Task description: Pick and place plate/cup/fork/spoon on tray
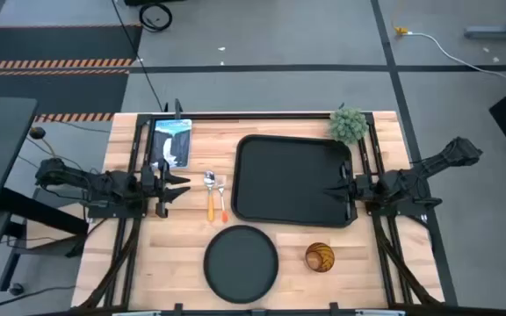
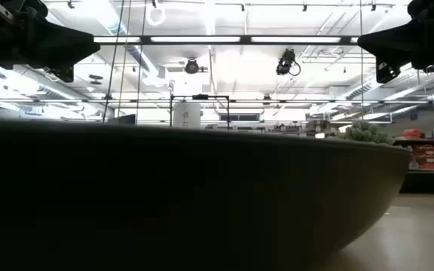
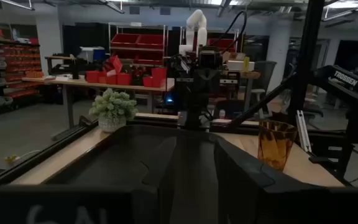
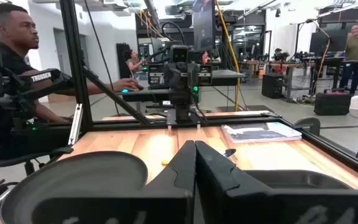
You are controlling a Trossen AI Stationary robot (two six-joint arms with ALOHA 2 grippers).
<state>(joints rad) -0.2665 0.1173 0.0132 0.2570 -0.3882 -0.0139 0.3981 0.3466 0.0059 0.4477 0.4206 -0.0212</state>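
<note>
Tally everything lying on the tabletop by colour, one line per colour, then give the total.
Black: 2, the large rectangular black tray and the round flat black plate.
Orange-handled: 2, the silver-tined fork and the oval-bowled spoon.
Amber: 1, the small translucent tumbler cup.
Green: 1, the small potted plant.
Blue and white: 1, the flat printed booklet.
Total: 7.

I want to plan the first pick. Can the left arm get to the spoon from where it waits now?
Probably yes. The left gripper hangs open at the table's left side, and the spoon lies just beside it on bare wood. Only the fork lies close, on the spoon's far side, so nothing blocks the way.
</note>
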